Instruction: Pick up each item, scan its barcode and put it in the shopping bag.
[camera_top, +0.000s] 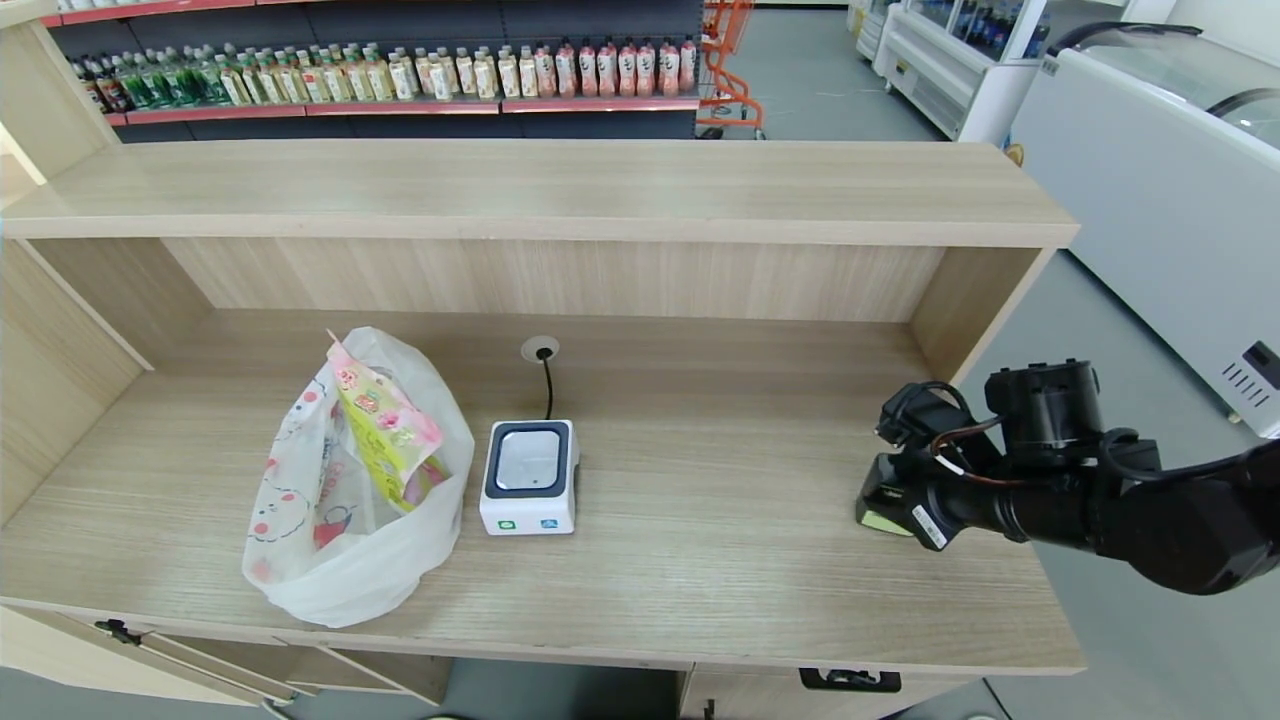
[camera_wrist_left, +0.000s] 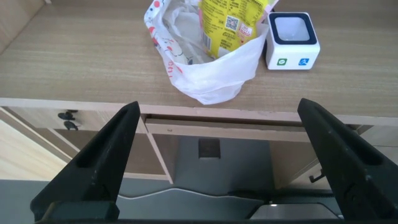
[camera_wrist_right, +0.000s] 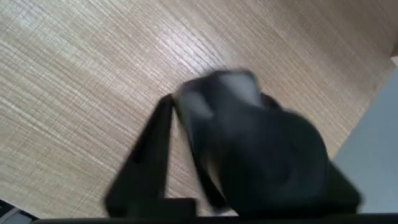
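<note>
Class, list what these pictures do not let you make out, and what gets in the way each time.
Head view: whether the right gripper holds anything; its own wrist covers it.
Right wrist view: the dark shape, smeared by blur.
Head view: lower end of the pouch, behind the shopping bag wall.

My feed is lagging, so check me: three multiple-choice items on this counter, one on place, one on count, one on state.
1. The dark-framed white box scanner stands: A to the robot's right of the white printed plastic bag; B inside it; C on the floor.
2. Yellow-and-pink pouches in the bag: A none; B one; C three.
3. The left gripper is: A open; B shut on a pouch; C shut on the scanner.
1A, it stands beside the bag; 2B, one sticks out; 3A, its jaws stand wide apart, empty.
</note>
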